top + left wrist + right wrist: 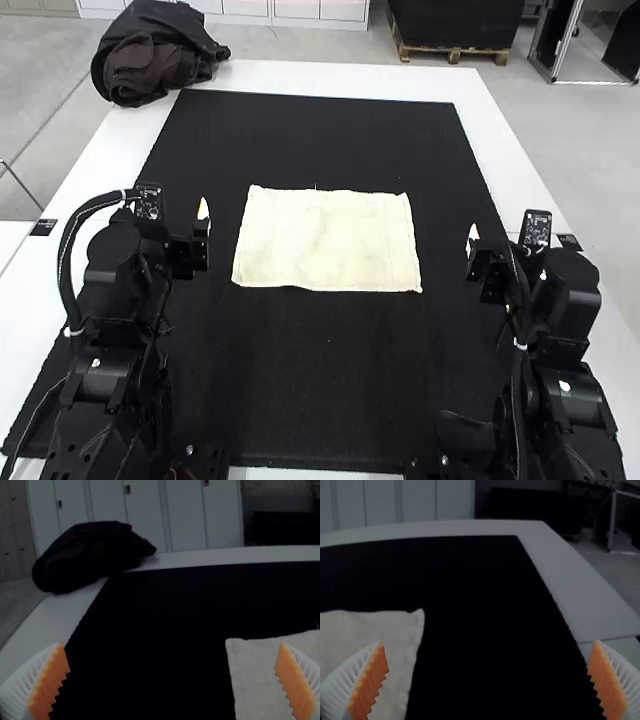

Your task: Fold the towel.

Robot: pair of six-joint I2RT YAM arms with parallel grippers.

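A cream towel (328,240) lies spread as a flat rectangle on the black mat, between the two arms. My left gripper (203,225) is off the towel's left side, and my right gripper (473,242) is off its right side. In the left wrist view my left gripper (172,680) stands open, with part of the towel (255,665) beyond one finger. My right gripper (487,680) is open too in the right wrist view, where the towel's edge (395,645) shows. Both are apart from the cloth.
The black mat (320,370) covers most of the white table (500,150). A dark bundled bag or garment (155,55) sits on the table's far left corner.
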